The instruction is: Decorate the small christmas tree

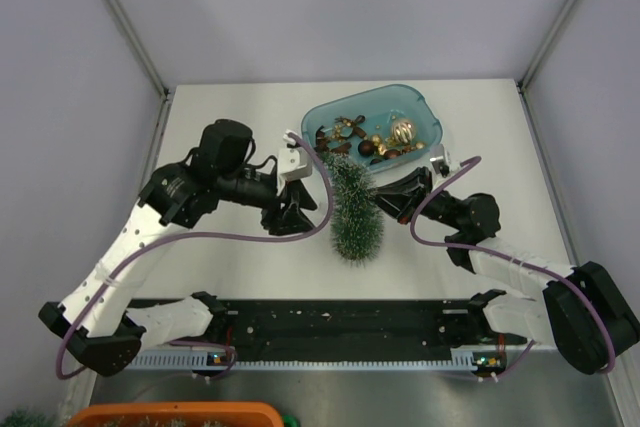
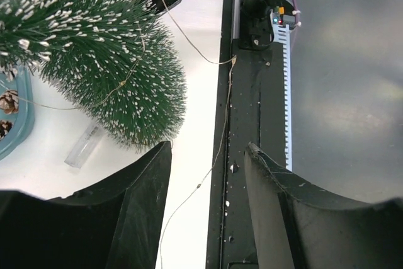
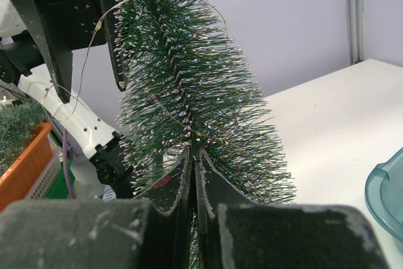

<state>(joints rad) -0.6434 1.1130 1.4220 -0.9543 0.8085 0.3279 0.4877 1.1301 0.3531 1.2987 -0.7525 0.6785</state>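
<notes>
The small christmas tree [image 1: 356,209] stands mid-table, dark green with frosted tips, just in front of the blue tray. A thin light wire [image 2: 198,186] is draped over its bristles [image 2: 107,61] and trails down toward the table edge. My left gripper [image 2: 209,149] is open left of the tree [image 1: 297,215]. The loose wire runs through the gap without touching either finger. My right gripper [image 3: 195,149] reaches in from the right [image 1: 383,199] and is shut on the tree's bristles [image 3: 189,74], where the wire crosses.
A translucent blue tray [image 1: 425,112] behind the tree holds pine cones and gold ornaments [image 1: 375,137]. A small clear plastic piece [image 2: 83,146] lies by the tree's foot. The black rail [image 1: 340,322] runs along the near edge. An orange bin [image 1: 170,415] sits below.
</notes>
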